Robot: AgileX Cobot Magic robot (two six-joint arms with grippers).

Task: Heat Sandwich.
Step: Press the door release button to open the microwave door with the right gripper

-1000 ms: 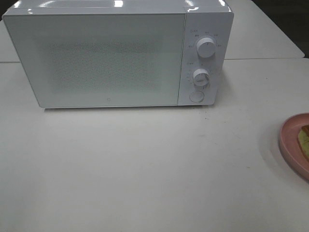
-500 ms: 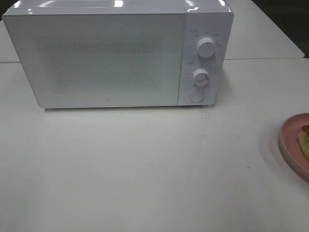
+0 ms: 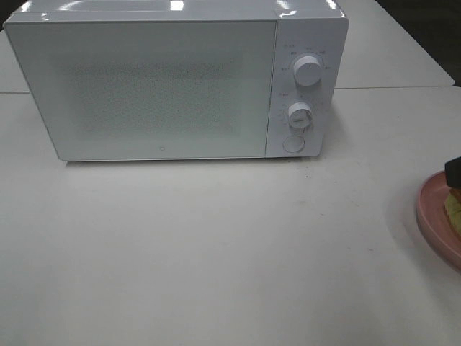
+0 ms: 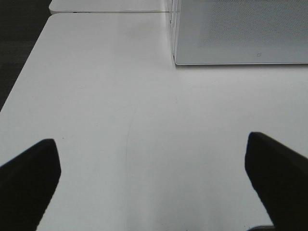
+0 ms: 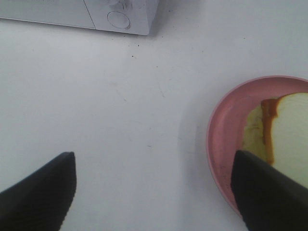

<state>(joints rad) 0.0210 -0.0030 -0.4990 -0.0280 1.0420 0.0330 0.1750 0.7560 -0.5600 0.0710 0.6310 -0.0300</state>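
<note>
The sandwich [image 5: 288, 130] is lying on a pink plate [image 5: 226, 139] at the right edge of the counter [image 3: 216, 245], well apart from the white microwave [image 3: 173, 83], whose door is sitting closed. The right hand [image 5: 154, 185] is hovering beside the plate. Its two dark fingers [image 5: 43, 190] are spread wide, released and gripping nothing, and one is showing in front of the plate's rim, near the bread. The left hand [image 4: 151, 163] is hanging over the counter in front of the microwave's left corner, likewise released, with only the counter showing between its fingers.
</note>
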